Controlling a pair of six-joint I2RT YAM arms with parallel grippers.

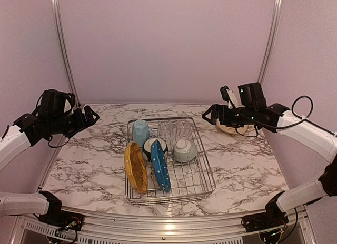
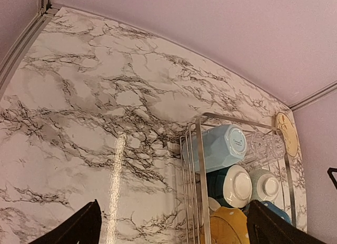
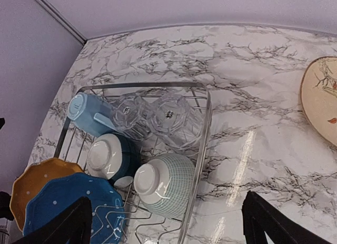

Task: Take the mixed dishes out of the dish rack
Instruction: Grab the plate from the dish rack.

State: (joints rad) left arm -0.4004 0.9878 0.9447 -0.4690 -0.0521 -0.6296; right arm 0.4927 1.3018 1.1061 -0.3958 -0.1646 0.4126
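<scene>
Looked down from overhead and found the dish rack (image 1: 209, 176) in the middle of the marble table (image 1: 89, 165), with a yellow plate (image 1: 135, 168) and a dotted blue plate (image 1: 160, 173) on edge side by side at its near left, a blue mug (image 1: 140, 132) and two glasses (image 1: 166, 132) along the far end, and a teal-and-white bowl (image 1: 154, 146) and a grey-green bowl (image 1: 185, 150) bottoms up between. Caught only a sliver of the beige plate (image 1: 230, 130) there, flat on the table outside the rack and mostly hidden under the right gripper (image 1: 208, 115); got more of its face and printed pattern from the right wrist camera. Saw both raised arms only from overhead, with the left gripper (image 1: 92, 117) well left of the rack. Read the pincers best from the wrist cameras: left fingers (image 2: 73, 228) spread wide over bare marble beside the rack, right fingers (image 3: 271, 220) equally wide with the rack's right rim between them, both empty.
</scene>
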